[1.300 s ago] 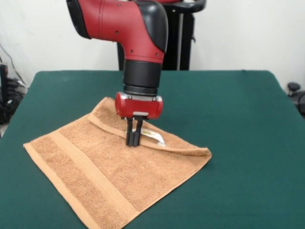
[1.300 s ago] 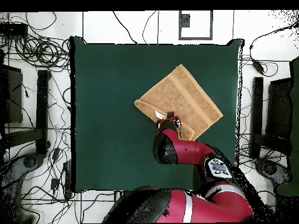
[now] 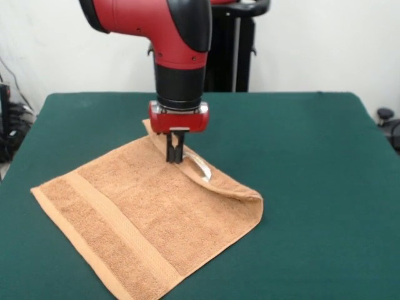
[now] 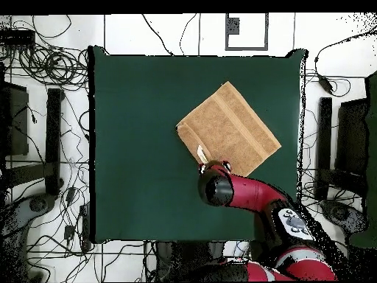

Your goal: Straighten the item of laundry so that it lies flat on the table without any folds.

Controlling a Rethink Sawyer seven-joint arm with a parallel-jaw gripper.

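Note:
The orange-tan towel (image 3: 137,219) lies on the green table (image 3: 312,156), one corner towards the camera. Its far right edge is folded back onto itself in a narrow strip. The small white tag (image 3: 203,170) shows on that strip. My gripper (image 3: 175,157) points straight down and is shut on the folded edge near the towel's far corner, holding it slightly raised. In the overhead view the towel (image 4: 230,127) sits right of the middle of the table (image 4: 132,147). There my arm covers the gripper (image 4: 210,165) at the towel's lower corner.
A black stand (image 3: 234,50) rises behind the table's far edge. Cables (image 4: 44,44) and black equipment (image 4: 51,140) lie on the floor around the table. Bare green cloth stretches wide to the right of the towel in the front view.
My gripper has moved towards the robot's side of the table, pulling the folded edge with it. The fold is narrower and the towel's right corner has drawn inward.

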